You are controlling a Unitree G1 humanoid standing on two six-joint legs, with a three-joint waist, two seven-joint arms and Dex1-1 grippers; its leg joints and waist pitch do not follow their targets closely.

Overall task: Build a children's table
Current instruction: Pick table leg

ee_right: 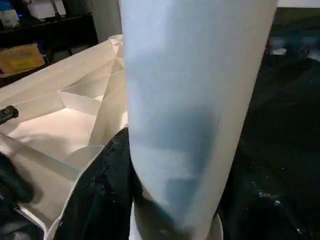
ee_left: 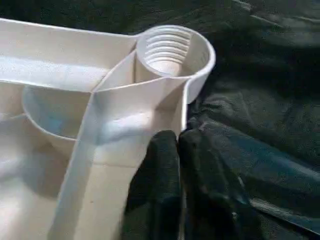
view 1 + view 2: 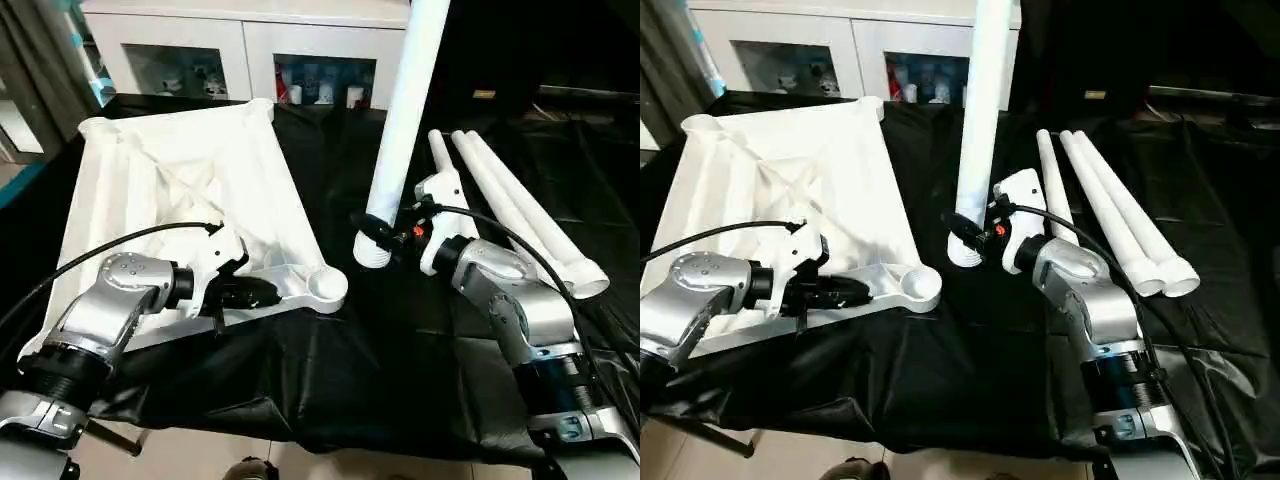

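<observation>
Gripping the tabletop (image 3: 190,170) rim, left tool (image 2: 178,145) clenched (right tool (image 3: 385,240) holds a leg (image 3: 405,120))

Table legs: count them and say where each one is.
4. One leg stands upright in the right gripper; three loose legs lie side by side on the black cloth further right. None seems hidden.

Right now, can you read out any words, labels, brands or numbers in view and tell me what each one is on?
No text can be read.
Items behind the cabinet glass doors: any print is too small to read.
Tabletop, held leg, spare legs: plain white, unmarked.
</observation>
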